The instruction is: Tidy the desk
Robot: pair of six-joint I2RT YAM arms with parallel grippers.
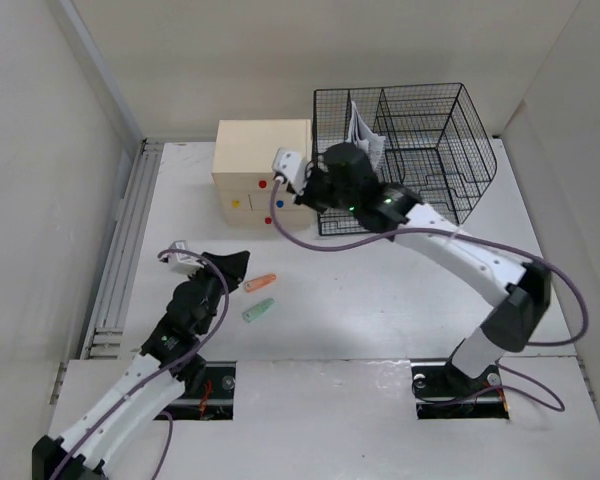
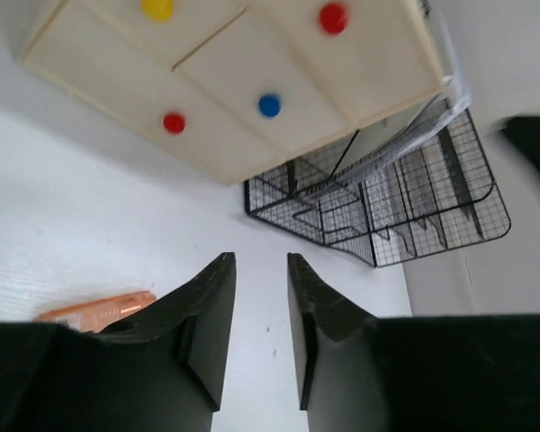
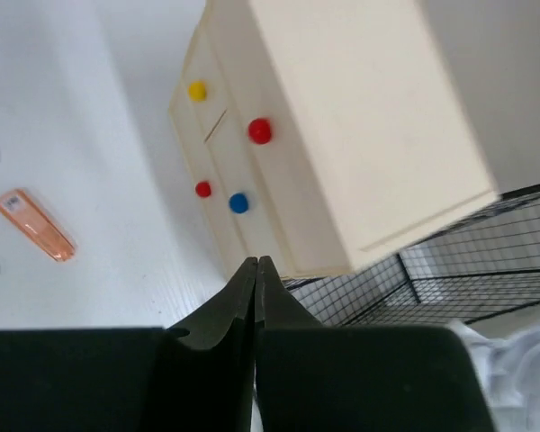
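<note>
Tabletop carries everything here: the drawer box stands at its far side, and the white surface runs from the box's front toward the arm bases. A wire rack sits touching the box's right side. Two loose items lie well in front of the box, an orange marker and, a little further from the box, a green marker.

The left gripper hovers in front of the box with its fingers a narrow gap apart and nothing between them. The orange marker lies just to its side. The right gripper sits by the box's front right corner, fingers pressed together and empty.

The step looks like collecting a marker while a drawer gets opened. To do it well, the left gripper likely needs a wider opening, a turn so the fingers straddle the orange marker across its short width, and a straight descent so the marker isn't nudged away. The right gripper would have to part its fingers before closing on one of the knobs, then pull squarely away from the box's front so the light box doesn't slide.
</note>
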